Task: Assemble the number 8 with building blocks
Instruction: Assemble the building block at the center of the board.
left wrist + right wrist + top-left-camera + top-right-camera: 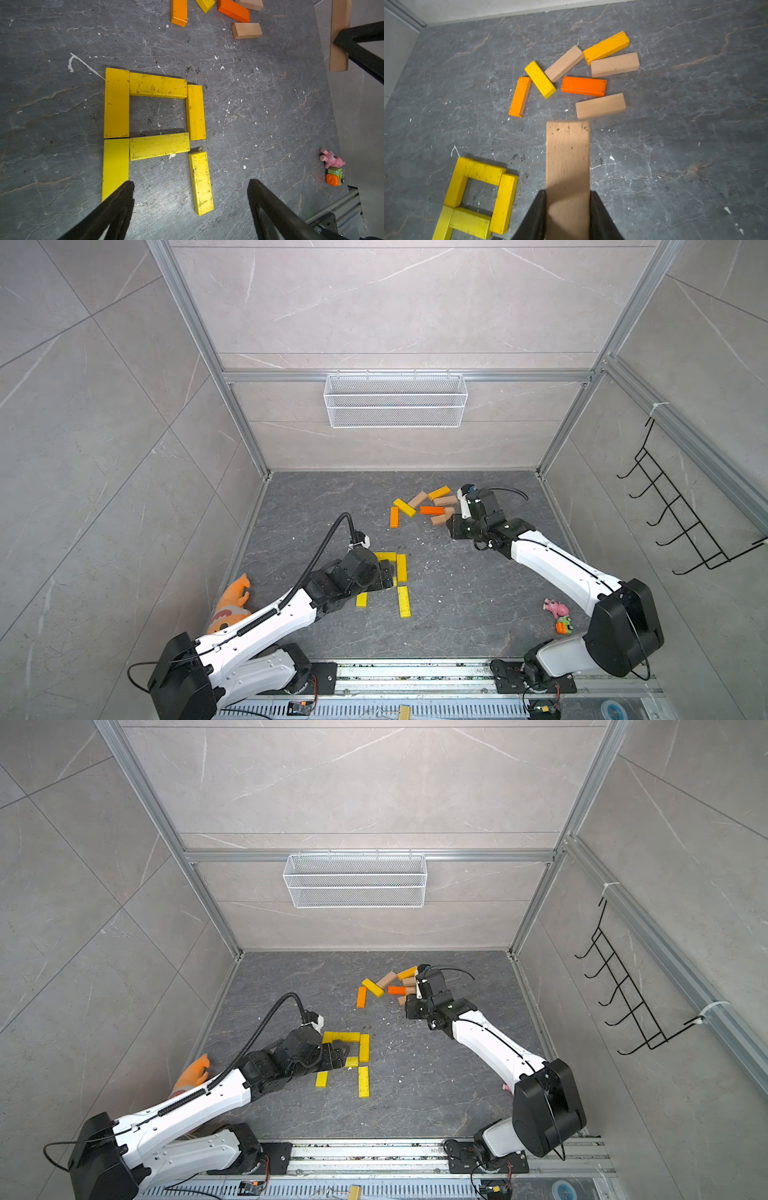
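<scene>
Tan block (568,149) pinched in right gripper (568,192), held just beside the loose pile (424,506). Yellow figure (158,116) has six bars down, and its foot is open. That gap lies toward the left arm, well apart from the block. Block's long axis runs with the figure's legs, so I judge a quarter turn is needed. Left gripper (190,181) is spread and empty, hanging over the legs.
</scene>
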{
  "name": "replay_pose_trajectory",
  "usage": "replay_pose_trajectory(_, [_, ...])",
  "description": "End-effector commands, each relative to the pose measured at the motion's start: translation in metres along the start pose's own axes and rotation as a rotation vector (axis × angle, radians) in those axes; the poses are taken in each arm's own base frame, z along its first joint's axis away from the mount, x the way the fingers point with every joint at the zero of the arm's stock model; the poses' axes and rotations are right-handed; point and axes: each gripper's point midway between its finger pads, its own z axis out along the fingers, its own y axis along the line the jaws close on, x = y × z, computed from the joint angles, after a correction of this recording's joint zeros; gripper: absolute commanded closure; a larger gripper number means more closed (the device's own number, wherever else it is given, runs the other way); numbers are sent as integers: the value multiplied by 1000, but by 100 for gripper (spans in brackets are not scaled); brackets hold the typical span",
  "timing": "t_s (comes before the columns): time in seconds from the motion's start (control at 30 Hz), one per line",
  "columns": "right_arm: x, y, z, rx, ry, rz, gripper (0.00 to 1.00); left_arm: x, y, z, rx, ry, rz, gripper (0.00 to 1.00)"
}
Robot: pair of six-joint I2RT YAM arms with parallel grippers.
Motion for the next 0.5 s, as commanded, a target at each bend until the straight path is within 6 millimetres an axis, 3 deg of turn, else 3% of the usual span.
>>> replay_pose_trajectory(0.0, [19, 6, -8, 4, 31, -51, 74, -10, 5, -12, -25, -21, 14, 11])
replay_pose_trajectory(0.27, [65, 34, -20, -47, 82, -130, 74, -22, 31, -34, -86, -18, 0, 4])
replay_pose_trajectory(0.47, [100, 68, -23, -137, 137, -230, 74, -23, 62, -44, -155, 8, -38, 1])
